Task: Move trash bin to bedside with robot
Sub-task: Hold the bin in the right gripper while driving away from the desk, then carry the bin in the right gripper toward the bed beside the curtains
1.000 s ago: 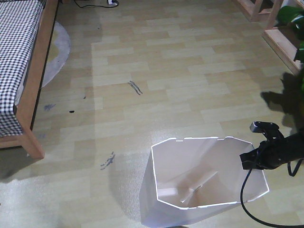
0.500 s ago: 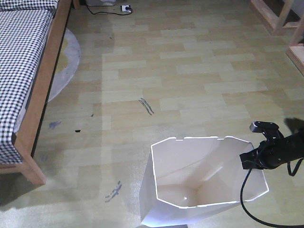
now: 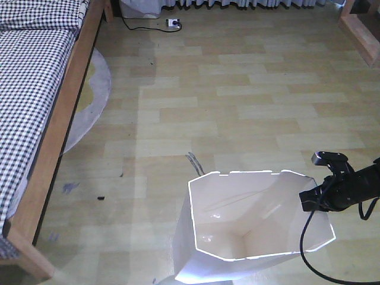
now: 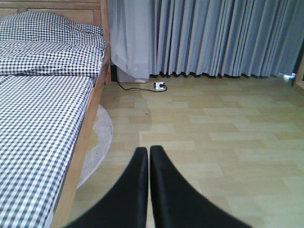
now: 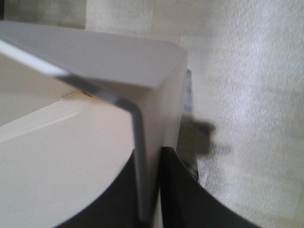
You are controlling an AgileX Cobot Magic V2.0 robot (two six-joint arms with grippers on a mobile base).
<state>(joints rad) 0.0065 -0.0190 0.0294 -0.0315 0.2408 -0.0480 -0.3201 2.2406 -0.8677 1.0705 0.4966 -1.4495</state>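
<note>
The white trash bin (image 3: 237, 237) stands low in the front view, its octagonal rim open and its cream inside bare. My right gripper (image 3: 310, 200) is shut on the bin's right rim; in the right wrist view the thin wall (image 5: 142, 142) runs down between the two black fingers (image 5: 183, 190). The bedside, a light wooden bed frame (image 3: 56, 148) with checked bedding (image 3: 29, 89), runs along the left edge and fills the left of the left wrist view (image 4: 42, 123). My left gripper (image 4: 149, 151) is shut on nothing above the floor.
A round grey rug (image 3: 89, 101) lies beside the bed. A power strip with a black cable (image 3: 172, 24) sits by the grey curtains (image 4: 213, 38) at the back. Wooden furniture legs (image 3: 359, 32) stand at the top right. Dark scuff marks (image 3: 193, 161) dot the laminate floor.
The whole view has swung over the floor: the bed now reaches further in from the left, the curtains and power strip have come into sight, the right-hand furniture has slid away. The bin stays in my right gripper.
</note>
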